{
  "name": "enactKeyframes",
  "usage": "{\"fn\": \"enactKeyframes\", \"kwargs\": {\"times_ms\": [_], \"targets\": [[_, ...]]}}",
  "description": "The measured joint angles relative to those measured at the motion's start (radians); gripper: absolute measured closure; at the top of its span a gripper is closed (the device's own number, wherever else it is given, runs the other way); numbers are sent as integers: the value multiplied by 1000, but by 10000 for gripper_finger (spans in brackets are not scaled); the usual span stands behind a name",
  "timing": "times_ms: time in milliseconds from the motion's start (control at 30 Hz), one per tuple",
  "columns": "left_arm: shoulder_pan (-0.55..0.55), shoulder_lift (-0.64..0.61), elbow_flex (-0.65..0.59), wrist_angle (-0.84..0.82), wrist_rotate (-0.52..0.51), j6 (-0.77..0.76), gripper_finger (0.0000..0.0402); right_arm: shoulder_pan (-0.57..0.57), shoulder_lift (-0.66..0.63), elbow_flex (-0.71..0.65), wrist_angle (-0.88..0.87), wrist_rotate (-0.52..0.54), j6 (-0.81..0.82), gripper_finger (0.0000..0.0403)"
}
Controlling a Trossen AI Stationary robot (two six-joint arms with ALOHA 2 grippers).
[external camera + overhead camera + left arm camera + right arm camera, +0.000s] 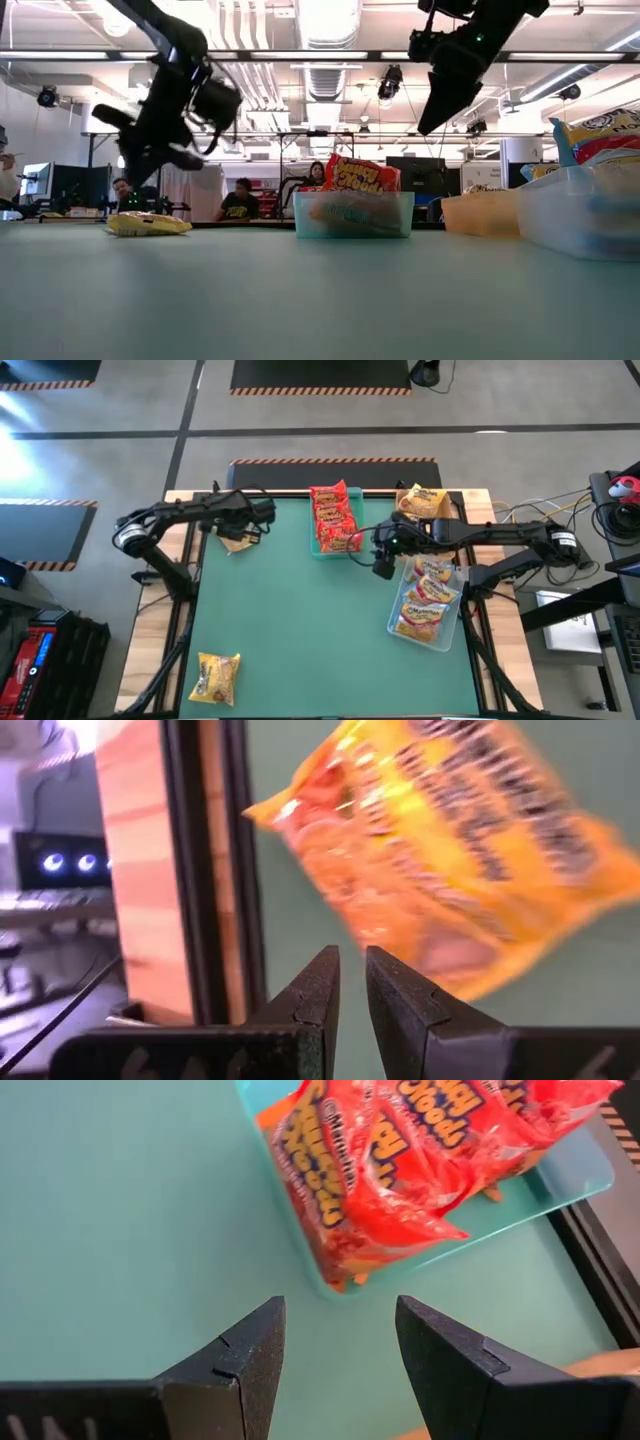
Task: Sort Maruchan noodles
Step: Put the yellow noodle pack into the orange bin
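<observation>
- High view puts my left gripper [232, 532] over the far-left part of the green table [290, 630], its jaws pinched together with nothing between them; just beyond its fingertips an orange packet [238, 541] lies flat on the mat near the table's left edge.
- Left wrist view shows that packet [470, 850] as crinkly, glossy film, orange-yellow with dark print — apart from my closed fingers, not held.
- My right gripper [384, 565] hangs in the air just right of the teal tray [321, 546], jaws parted and empty; it sits between that tray and the clear tray [400, 628], which I judge is a handy spot for reaching either.
- Red packets [335, 517] stand packed on edge in the teal tray at the far middle — the right wrist view shows their shiny, wrinkled red wrappers [400, 1160] leaning against the low, smooth plastic wall [310, 1270].
- Yellow-white packets [425, 600] with red-blue print lie overlapping in the clear, rigid tray at the right.
- More yellow-orange packets [422, 502] sit at the far right, in what the low view suggests is a tan tray [480, 215].
- One stray yellow packet [218, 678] rests near the left corner closest to the camera side, well apart from every tray, so I judge the sorting unfinished.
</observation>
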Motion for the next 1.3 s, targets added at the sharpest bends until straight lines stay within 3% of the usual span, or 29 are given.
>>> {"fn": "enactKeyframes", "kwargs": {"times_ms": [367,700,1300], "targets": [[72,2,-138,294,4,39,365,-79,0,1,145,0,7,223],[76,46,-136,316,9,21,365,-126,0,1,147,9,7,223],[-158,53,-64,390,272,-71,365,-126,0,1,119,61,-44,225]]}}
